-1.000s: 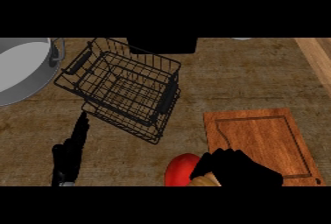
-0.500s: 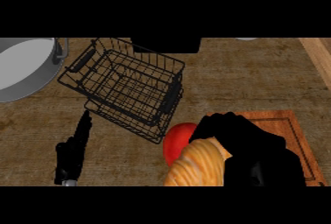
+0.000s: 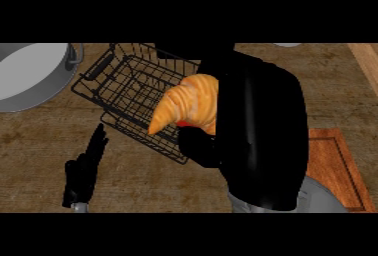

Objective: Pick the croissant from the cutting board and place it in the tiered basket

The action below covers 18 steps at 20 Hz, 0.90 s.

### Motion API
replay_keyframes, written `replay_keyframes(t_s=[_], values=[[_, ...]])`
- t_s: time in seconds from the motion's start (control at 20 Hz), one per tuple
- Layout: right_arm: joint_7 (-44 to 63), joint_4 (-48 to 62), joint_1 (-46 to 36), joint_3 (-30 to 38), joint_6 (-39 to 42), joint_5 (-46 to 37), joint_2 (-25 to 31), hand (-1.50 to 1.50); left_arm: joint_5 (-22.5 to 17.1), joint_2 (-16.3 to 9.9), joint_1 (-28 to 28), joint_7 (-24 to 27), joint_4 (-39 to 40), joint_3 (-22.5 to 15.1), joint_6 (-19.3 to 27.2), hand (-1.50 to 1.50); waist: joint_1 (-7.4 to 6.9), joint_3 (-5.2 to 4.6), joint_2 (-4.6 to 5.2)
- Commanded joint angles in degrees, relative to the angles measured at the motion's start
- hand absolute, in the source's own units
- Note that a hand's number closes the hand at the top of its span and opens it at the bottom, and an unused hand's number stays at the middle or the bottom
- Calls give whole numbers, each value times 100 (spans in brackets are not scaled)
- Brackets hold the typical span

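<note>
Golden ridged croissant [image 3: 186, 104] in right hand [image 3: 255, 125].

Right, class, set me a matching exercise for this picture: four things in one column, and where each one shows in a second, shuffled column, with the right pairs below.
Things:
1. croissant
2. cutting board
3. left hand
4. grey pot

Places:
A. at the upper left corner of the counter
B. at the lower left, fingers straight, resting
C. held in the right hand, in front of the wire basket
D. at the right edge, partly hidden by the right hand

Pairs: 1-C, 2-D, 3-B, 4-A
</note>
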State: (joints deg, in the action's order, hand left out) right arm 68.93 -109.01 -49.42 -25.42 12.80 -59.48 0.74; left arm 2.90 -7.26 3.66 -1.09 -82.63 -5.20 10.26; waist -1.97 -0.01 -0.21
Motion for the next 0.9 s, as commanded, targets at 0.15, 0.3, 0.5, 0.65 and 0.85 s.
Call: replay_keyframes(t_s=[0.15,0.3,0.5,0.65,0.85], values=[[798,1825,-1230,421,-192,756,-71,150,184,233,111,-128,152,-177,203,0,-20,-12,38],[911,2449,-1500,136,-661,853,-71,150,48,125,-152,-93,406,35,73,0,-18,-16,49],[849,3285,-1511,71,-1209,851,-71,150,90,106,-1,27,242,-78,-6,0,-85,-16,63],[661,3528,-1378,-48,-1614,902,-71,150,146,232,61,-101,196,-129,133,0,-23,-8,51],[465,3698,-1478,309,-2255,1451,-71,150,276,346,32,-96,174,-189,309,0,-84,-5,61]])
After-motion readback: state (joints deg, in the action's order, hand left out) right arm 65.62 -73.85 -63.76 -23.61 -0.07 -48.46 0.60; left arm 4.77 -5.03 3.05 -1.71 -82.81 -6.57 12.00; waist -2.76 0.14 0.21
